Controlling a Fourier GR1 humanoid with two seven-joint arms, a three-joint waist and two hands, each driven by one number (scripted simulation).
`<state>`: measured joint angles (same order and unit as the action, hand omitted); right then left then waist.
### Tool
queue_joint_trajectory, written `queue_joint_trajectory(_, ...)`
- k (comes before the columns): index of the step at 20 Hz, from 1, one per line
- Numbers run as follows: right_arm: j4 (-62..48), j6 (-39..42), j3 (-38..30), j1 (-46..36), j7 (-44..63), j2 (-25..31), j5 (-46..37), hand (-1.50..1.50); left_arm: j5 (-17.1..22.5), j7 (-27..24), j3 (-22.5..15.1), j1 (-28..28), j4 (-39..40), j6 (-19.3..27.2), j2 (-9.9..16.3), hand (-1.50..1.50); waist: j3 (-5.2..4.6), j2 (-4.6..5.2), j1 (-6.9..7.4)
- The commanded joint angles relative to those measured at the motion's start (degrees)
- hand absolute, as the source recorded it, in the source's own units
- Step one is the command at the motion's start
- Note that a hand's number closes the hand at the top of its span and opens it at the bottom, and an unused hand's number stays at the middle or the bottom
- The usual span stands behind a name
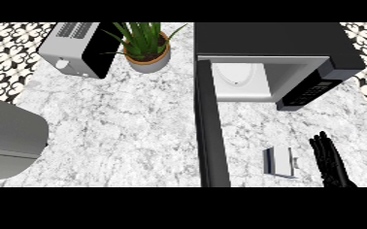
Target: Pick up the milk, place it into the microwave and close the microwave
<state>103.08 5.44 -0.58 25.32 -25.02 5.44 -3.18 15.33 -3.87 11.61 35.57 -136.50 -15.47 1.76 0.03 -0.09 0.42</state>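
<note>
A small white and grey milk carton point(280, 161) stands on the marble counter, in front of the microwave and just right of its door. The black microwave point(287, 39) at the back right is open, its pale cavity point(243, 80) showing a round turntable. Its dark door point(211, 126) swings out toward me, edge-on. My right hand point(331, 162) is just right of the carton, fingers straight and pointing away, a small gap between them and the carton. The left hand is out of view.
A potted green plant point(147, 46) stands at the back centre. Left of it sits a silver and black toaster point(75, 48). A grey rounded object point(18, 138) fills the left edge. The marble counter point(122, 126) stretches between them.
</note>
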Motion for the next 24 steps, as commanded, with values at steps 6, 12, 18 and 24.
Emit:
queue_joint_trajectory(6,-19.9,0.6,-5.6,-8.6,-9.1,2.0,-0.9,-1.50,3.1,-1.7,-0.5,6.2,-5.4,-3.0,-1.7,-1.50,0.01,0.00,0.43)
queue_joint_trajectory(12,-29.2,3.2,-6.3,-6.7,-19.5,2.4,-1.3,-1.50,10.1,1.2,9.1,2.1,-3.8,-4.4,1.3,-1.50,0.00,-0.03,0.14)
queue_joint_trajectory(18,-41.8,1.2,-8.4,-16.2,-23.9,2.9,-2.7,-1.50,5.8,-0.3,5.6,-0.1,-0.3,-5.8,-1.7,-1.50,0.00,0.05,0.08)
queue_joint_trajectory(24,-50.4,0.4,-9.9,-20.8,-28.0,5.1,-4.2,-1.50,7.0,3.2,5.8,-1.1,-3.0,-4.4,-1.7,-1.50,0.01,0.09,-0.02)
